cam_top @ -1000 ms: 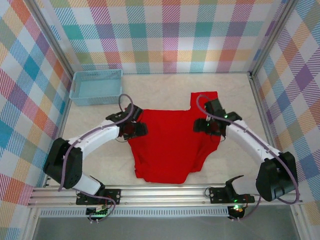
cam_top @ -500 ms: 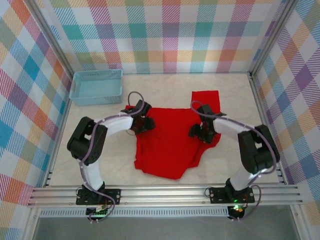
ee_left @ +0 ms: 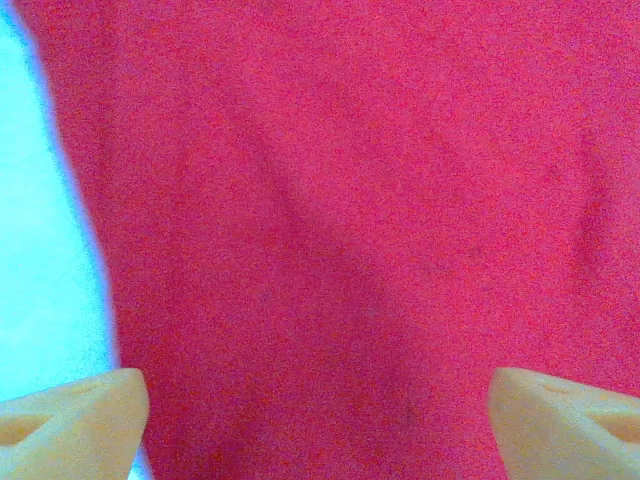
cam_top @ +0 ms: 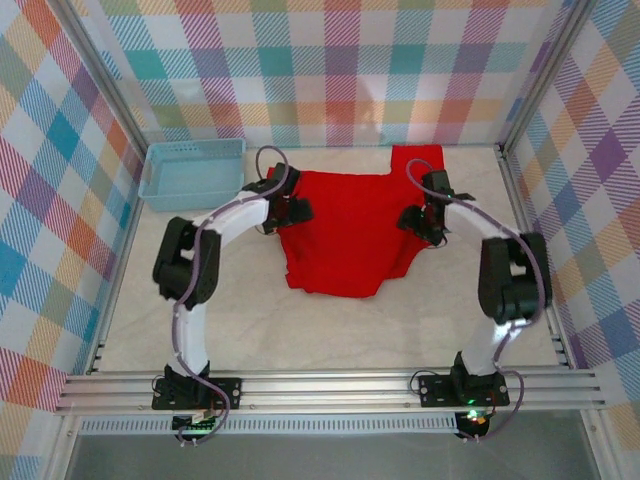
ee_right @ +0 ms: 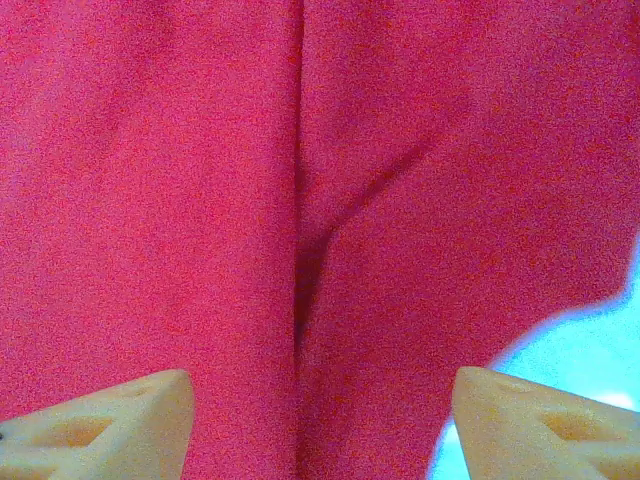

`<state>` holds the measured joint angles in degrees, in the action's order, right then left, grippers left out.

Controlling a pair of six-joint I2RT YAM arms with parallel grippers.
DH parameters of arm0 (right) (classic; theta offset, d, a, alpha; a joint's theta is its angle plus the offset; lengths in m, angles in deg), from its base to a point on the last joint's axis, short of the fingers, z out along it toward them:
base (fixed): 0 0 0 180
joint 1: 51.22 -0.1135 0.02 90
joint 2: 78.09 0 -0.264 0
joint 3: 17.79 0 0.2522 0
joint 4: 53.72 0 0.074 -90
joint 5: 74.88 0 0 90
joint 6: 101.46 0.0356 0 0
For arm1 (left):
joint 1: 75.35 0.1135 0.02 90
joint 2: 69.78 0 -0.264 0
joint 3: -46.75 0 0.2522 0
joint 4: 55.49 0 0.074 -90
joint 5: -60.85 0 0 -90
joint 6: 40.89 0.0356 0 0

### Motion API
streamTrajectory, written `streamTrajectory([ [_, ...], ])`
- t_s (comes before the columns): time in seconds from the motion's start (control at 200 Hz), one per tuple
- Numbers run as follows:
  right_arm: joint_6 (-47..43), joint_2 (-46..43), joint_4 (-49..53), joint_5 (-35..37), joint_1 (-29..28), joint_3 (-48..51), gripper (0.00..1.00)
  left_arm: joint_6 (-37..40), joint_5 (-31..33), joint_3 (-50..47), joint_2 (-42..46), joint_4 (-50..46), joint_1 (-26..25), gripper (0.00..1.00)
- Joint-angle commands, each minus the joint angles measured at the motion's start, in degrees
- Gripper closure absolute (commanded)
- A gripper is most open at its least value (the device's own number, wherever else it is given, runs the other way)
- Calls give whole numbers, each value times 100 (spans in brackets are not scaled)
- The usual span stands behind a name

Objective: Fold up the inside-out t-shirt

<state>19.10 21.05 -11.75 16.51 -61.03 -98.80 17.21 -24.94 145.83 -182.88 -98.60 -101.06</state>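
The t-shirt under the left gripper is showing plain bright red; the basket left of it is looking light blue; the walls are showing pastel plaid.

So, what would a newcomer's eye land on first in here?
The bright red t-shirt, spread at the far middle of the pale table, stands out against everything else. The left gripper is at its left edge and the right gripper at its right edge, both open over the cloth. A pale blue basket sits in the far left corner.
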Motion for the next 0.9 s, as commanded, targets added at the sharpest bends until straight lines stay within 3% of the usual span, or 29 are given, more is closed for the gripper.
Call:
streamTrajectory([
  [0.0,-114,-877,90,-118,-48,745,32,-49,415,-1041,1328,-270,-341,11],
  [0.14,124,-1427,-257,-690,-48,1704,38,-455,97,-2530,2261,471,-684,18],
  [0.305,289,-1743,-666,-940,-67,2403,45,-685,-136,-3357,2582,1035,-949,28],
  [0.44,371,-1625,-932,-1073,-159,2665,48,-749,-242,-3601,2480,1399,-996,36],
  [0.72,459,-1135,-1315,-1159,-380,2682,49,-699,-448,-3643,2207,1981,-997,41],
  [0.895,417,-848,-1382,-1241,-425,2482,51,-661,-480,-3549,1999,1942,-997,54],
])
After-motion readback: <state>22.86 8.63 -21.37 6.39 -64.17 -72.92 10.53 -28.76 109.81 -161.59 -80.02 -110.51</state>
